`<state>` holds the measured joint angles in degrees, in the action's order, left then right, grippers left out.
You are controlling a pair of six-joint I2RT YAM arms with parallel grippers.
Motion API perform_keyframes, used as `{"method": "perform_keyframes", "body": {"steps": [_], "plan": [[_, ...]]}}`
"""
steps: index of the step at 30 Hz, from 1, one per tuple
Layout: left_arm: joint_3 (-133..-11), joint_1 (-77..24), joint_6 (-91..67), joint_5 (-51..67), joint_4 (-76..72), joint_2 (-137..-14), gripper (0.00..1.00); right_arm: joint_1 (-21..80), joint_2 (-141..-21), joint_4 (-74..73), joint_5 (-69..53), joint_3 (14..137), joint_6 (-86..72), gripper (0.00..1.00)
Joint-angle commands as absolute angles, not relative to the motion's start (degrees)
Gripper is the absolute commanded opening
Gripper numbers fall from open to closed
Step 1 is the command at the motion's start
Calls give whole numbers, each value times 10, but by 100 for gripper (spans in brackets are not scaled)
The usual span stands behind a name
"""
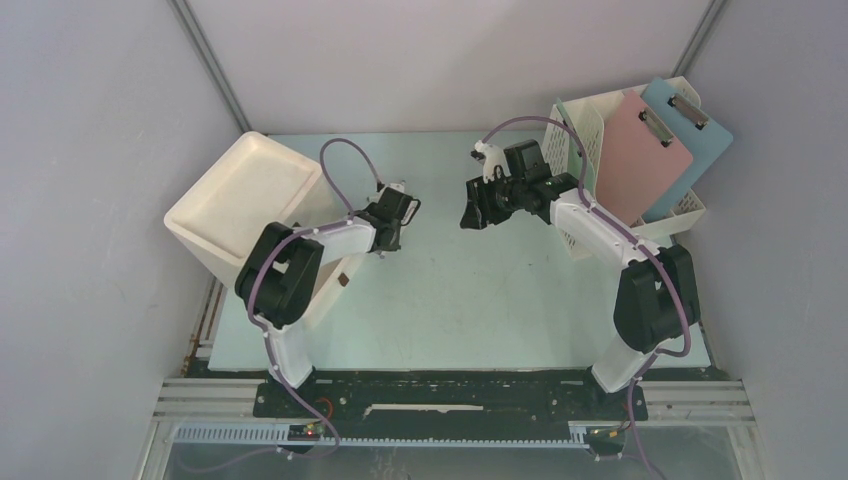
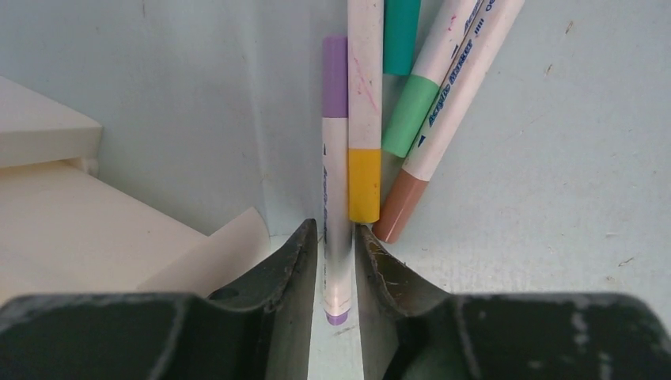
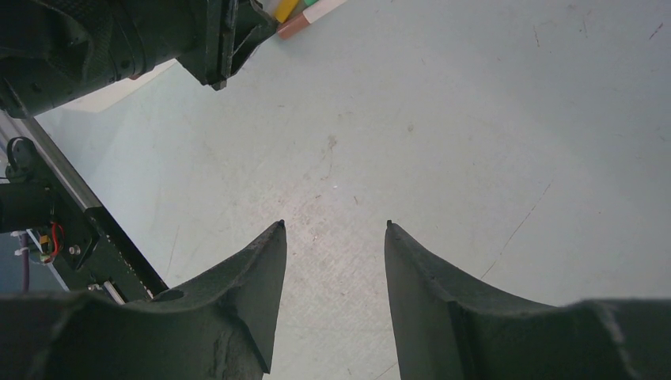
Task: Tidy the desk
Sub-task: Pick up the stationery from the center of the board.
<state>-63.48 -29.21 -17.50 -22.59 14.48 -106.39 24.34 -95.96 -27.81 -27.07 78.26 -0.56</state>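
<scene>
Fingers (image 2: 291, 265) of left gripper (image 2: 335, 226) flank purple marker (image 2: 335, 150).

Not fully seen:
- Yellow-banded marker (image 2: 365, 119), teal marker (image 2: 402, 32), green-capped marker (image 2: 411, 115), brown-capped marker (image 2: 402, 204): far ends cut off by the top edge of the left wrist view.
- Purple marker (image 2: 335, 158): contact with the left jaws could not be told.
- Pink clipboard (image 1: 640, 160), blue clipboard (image 1: 702, 150): lower ends were hidden inside the file rack (image 1: 582, 130).
- Small dark patch (image 1: 343, 281) by the white bin (image 1: 245, 195): too small to identify.
</scene>
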Motion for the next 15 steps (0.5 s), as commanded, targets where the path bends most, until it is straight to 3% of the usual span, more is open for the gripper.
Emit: {"method": "perform_keyframes", "body": {"steps": [1,4,11,15], "plan": [[-654,-287,-176,-205,143,-1076,29,241,-961,-266,-274,784,-12,56],[-654,-288,-177,-194,143,-1078,25,241,-960,-266,-274,784,-13,56],[-653,-287,-176,-183,148,-1074,4,240,-959,-265,-274,784,-14,57],[-645,-288,-170,-174,147,-1054,0,240,-957,-265,-277,784,-15,57]]}}
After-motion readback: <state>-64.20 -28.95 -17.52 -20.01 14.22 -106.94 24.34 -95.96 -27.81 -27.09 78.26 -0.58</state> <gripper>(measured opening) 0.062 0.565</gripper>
